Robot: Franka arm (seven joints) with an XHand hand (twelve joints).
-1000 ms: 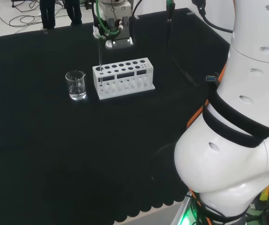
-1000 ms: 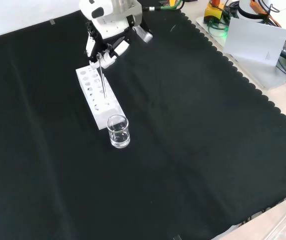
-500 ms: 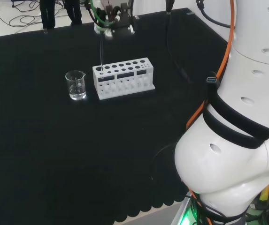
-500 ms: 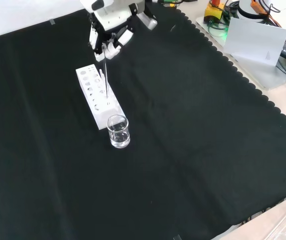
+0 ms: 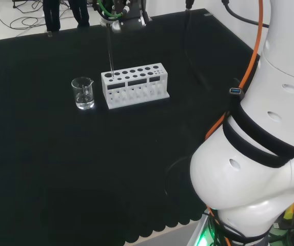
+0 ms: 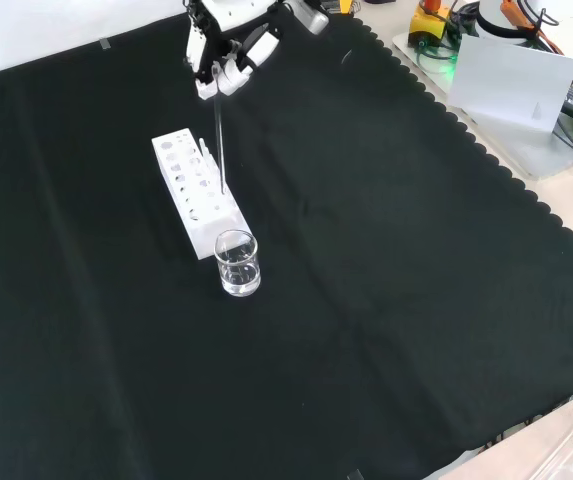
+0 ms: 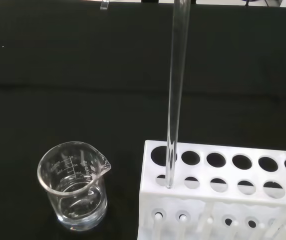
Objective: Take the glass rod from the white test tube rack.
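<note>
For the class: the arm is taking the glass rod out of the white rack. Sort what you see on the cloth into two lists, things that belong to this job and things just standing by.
Part of the job:
- glass rod, its tip at the rack's end hole
- white test tube rack
- robot hand, pinching the rod's top

Standing by:
- glass beaker beside the rack
- black cloth

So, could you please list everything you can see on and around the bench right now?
Test tube rack: one, white, mid-cloth in the head view.
Glass rod: one, clear, upright, its lower end at the rack's end hole nearest the beaker.
Beaker: one, clear glass, left of the rack in the head view, apart from it.
Cloth: one, black, covering the bench.
Flat sheet: one, pale grey, off the cloth at the front view's upper right.
Arm: one, white, at the head view's right.
Hand: one, black and white, fingers pinching the rod's top.
</note>
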